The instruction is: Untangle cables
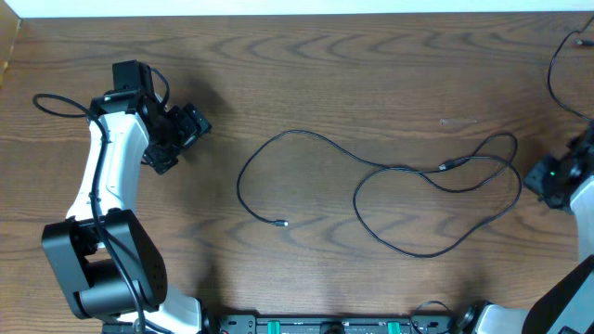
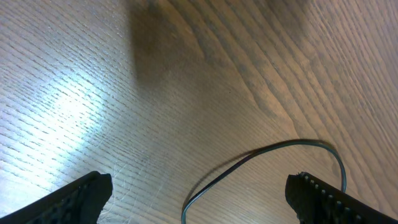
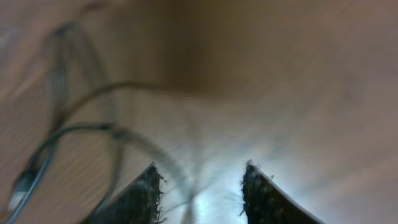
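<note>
Across the middle and right of the overhead view, the black cable lies loose on the wooden counter in several wide, overlapping loops. One small plug end rests near the centre of the frame. A second small connector sits further right, where the strands cross. Whether this is one cord or two I cannot tell.

At the upper left of the frame, the left gripper is well apart from the loops, and its white arm runs down towards the lower left corner. Its wrist view shows both fingers spread wide at the bottom corners, released and holding nothing. A curve of the cable lies on the counter beyond them, in the lower right part of that frame.

At the right edge of the overhead frame, the right gripper sits just beside the outermost loop. Its wrist view is badly blurred. The two dark fingers stand parted at the bottom, with bright counter showing between them, so the right gripper is unclenched. Strands of the cable curve through the left half of that frame, and a pale plug tip shows at the lower left. A faint streak runs down between the fingers, too smeared to say whether it touches them
</note>
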Available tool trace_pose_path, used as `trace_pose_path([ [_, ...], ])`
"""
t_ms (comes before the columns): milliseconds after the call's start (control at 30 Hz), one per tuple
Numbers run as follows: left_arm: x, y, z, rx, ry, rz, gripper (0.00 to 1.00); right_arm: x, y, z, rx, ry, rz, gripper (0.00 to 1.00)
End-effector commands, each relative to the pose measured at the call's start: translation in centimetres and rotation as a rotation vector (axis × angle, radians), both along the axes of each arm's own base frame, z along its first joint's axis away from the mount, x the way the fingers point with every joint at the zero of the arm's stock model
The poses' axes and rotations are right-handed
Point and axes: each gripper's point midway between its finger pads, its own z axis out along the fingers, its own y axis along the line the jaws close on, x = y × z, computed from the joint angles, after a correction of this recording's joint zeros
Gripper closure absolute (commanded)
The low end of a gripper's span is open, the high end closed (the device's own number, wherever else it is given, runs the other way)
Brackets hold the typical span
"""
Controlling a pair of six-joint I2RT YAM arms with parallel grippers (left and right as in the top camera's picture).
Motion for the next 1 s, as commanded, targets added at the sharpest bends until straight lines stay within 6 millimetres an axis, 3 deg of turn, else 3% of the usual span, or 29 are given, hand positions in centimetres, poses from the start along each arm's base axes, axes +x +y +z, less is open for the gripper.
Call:
trace_pose_path([
  [0, -0.2, 0.1, -0.3, 0.004, 0.012, 0.003, 0.06, 2.2, 3.7, 1.9, 0.014, -0.095, 0.275, 0.48],
  [67, -0.2, 0.1, -0.3, 0.004, 0.012, 0.003, 0.06, 2.8, 4.7, 2.5, -0.005, -0.114, 0.325, 0.43],
  [167, -0.2, 0.1, -0.3, 0.004, 0.012, 0.003, 0.06, 3.5, 6.3, 3.5, -0.031, -0.144, 0.404, 0.27],
  [267, -0.2, 0.1, -0.3, 0.004, 0.012, 0.003, 0.06, 4.4, 9.5, 4.0, -0.024, -0.18, 0.582, 0.1],
  [367, -0.2, 0.1, -0.3, 0.004, 0.012, 0.003, 0.06, 4.8, 12.8, 4.1, -0.005, -0.209, 0.764, 0.01],
  [400, -0.2, 0.1, -0.3, 0.004, 0.012, 0.003, 0.06, 4.9, 13.7, 4.1, -0.003, -0.217, 0.815, 0.01],
  [433, -0.2, 0.1, -0.3, 0.004, 0.012, 0.002, 0.06, 5.1, 15.8, 4.1, -0.001, -0.24, 0.944, 0.01],
  [533, -0.2, 0.1, -0.3, 0.004, 0.012, 0.003, 0.06, 5.2, 18.1, 3.8, -0.003, -0.261, 1.092, 0.01],
  [967, -0.2, 0.1, -0.3, 0.004, 0.012, 0.003, 0.06, 4.2, 23.5, -2.3, 0.002, -0.166, 1.523, 0.01],
])
